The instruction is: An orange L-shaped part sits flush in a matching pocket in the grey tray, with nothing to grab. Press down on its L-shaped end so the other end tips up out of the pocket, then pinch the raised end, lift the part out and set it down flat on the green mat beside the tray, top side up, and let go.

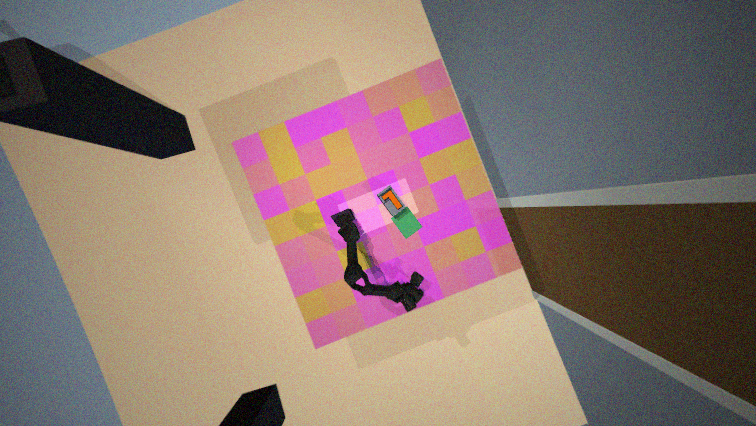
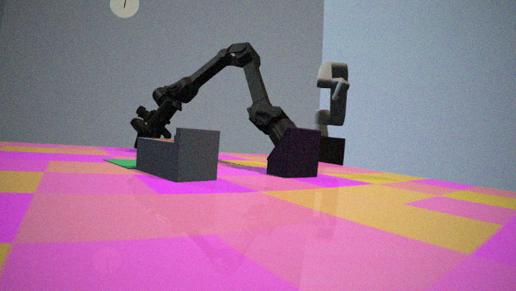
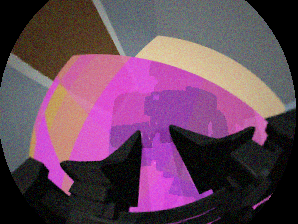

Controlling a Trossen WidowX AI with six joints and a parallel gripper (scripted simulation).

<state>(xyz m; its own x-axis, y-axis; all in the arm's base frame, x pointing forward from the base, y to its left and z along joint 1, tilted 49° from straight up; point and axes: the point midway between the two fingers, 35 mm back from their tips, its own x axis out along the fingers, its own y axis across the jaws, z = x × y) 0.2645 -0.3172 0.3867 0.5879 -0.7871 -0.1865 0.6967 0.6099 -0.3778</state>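
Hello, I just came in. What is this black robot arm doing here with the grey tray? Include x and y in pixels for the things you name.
The black arm (image 1: 353, 259) (image 2: 209, 68) is not handling anything at this moment. Its gripper (image 1: 415, 288) (image 3: 154, 131) is away from the grey tray (image 1: 394, 209) (image 2: 198, 155), with the fingers partly open and nothing between them. The orange L-shaped part (image 1: 392, 198) lies in the tray, and the green mat (image 1: 406, 223) (image 2: 124, 163) beside it has no part on it. The lifting out is still to be done.
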